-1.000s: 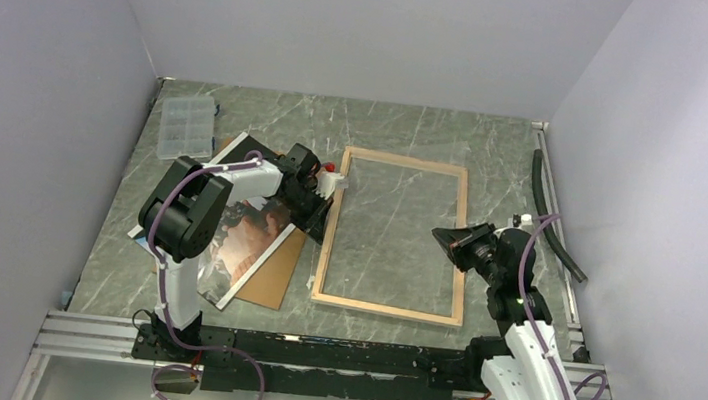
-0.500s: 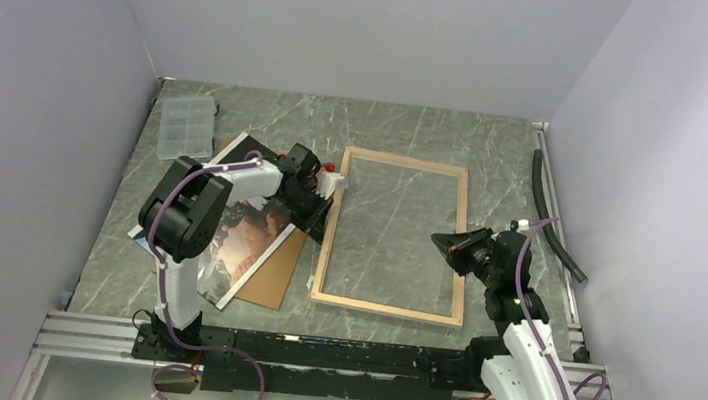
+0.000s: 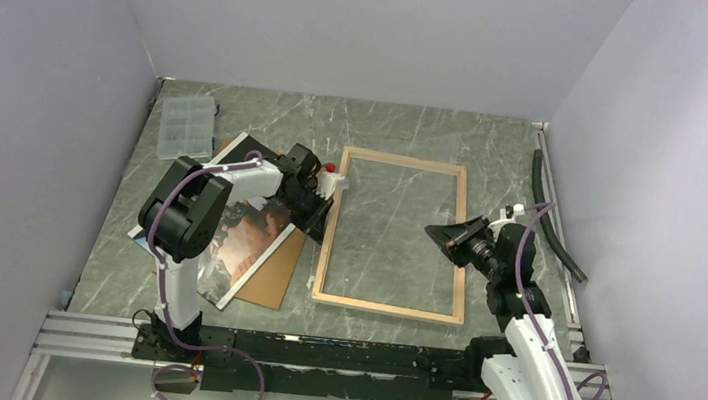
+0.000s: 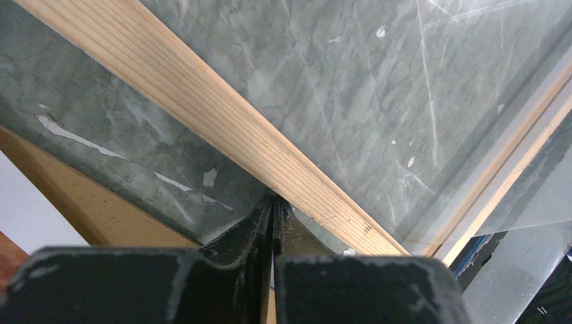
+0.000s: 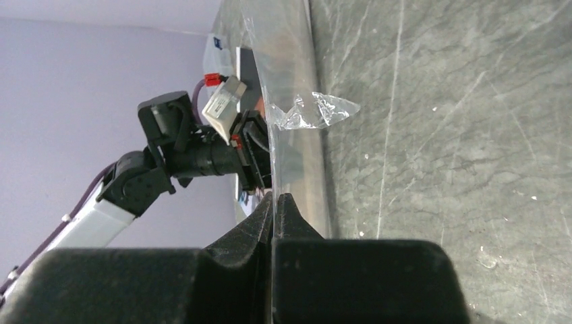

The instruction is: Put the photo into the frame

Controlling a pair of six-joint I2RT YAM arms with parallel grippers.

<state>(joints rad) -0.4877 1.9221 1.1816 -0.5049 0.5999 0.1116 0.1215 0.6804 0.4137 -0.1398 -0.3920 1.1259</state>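
Over on the right side of the frame (image 3: 388,309), the right gripper (image 5: 273,197) has its fingers pinched tight on the edge of a clear sheet (image 5: 287,61), which looks lifted on that side, like it's being peeled out of the opening. The left gripper (image 4: 273,199) has its fingers together too, tips right against the outside of the frame's left wooden rail. Can't tell if anything's actually caught between them. The photo (image 3: 250,237) isn't in yet. It's lying picture-up on a brown board (image 3: 274,290) just left of the frame, partly under the left arm.

What I'd worry about: that sheet is thin and only held at 1 edge, so a quick pull could bend it, or it slips out and flops back down. If it drags on the rail it could also shove the whole frame, since the left gripper only leans on it from 1 side.

Compared to 1 second ago, the right gripper has come up and a bit toward the middle of the frame, tilted higher. Left arm, frame and photo look like they haven't budged.
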